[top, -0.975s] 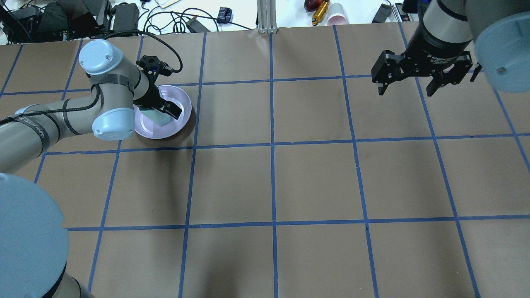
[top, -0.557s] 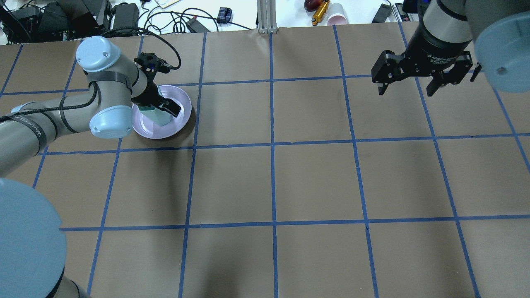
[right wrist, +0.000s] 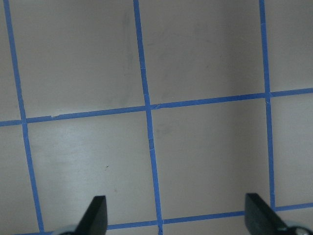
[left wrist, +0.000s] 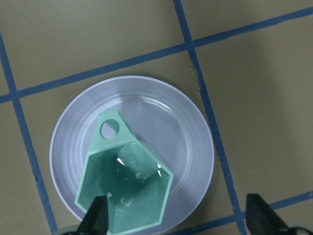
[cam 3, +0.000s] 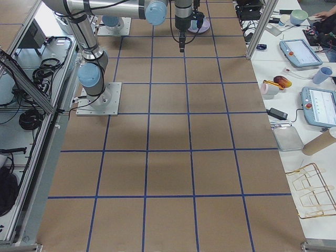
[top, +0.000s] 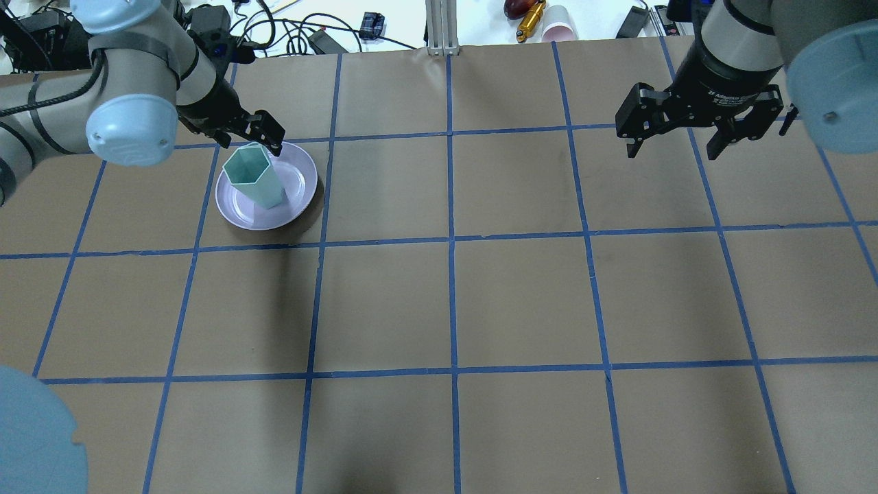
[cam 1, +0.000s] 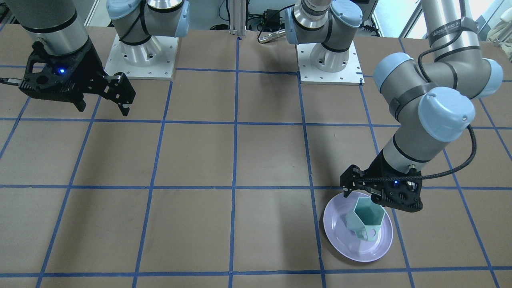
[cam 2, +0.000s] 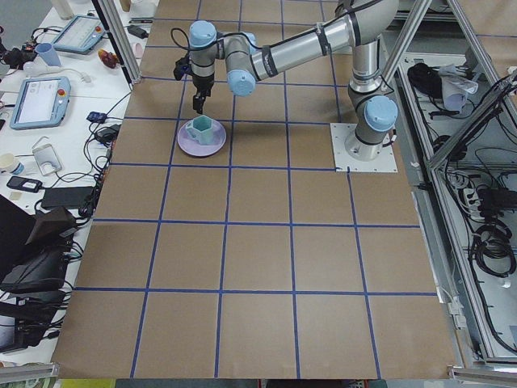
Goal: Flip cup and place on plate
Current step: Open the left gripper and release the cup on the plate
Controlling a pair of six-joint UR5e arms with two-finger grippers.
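Observation:
The mint-green hexagonal cup point(top: 252, 174) stands upright, mouth up, on the lilac plate point(top: 300, 184) at the far left of the table. It also shows in the front view point(cam 1: 366, 218) and the left wrist view point(left wrist: 128, 192), handle pointing away from the robot. My left gripper point(top: 245, 134) is open and empty. It hangs above the cup's far side, clear of it, with its fingertips point(left wrist: 98, 220) wide apart. My right gripper point(top: 672, 152) is open and empty, high over the far right of the table, with only the brown mat below it point(right wrist: 176, 220).
Cables, power bricks, a pink paper cup point(top: 559, 24) and an aluminium post point(top: 442, 27) lie beyond the table's far edge. The two arm bases point(cam 1: 330, 60) stand on the robot's side. The brown mat has a blue tape grid.
My left gripper has risen almost straight up from the cup, open as before. The cup now stands free on the plate. The right arm has not moved.

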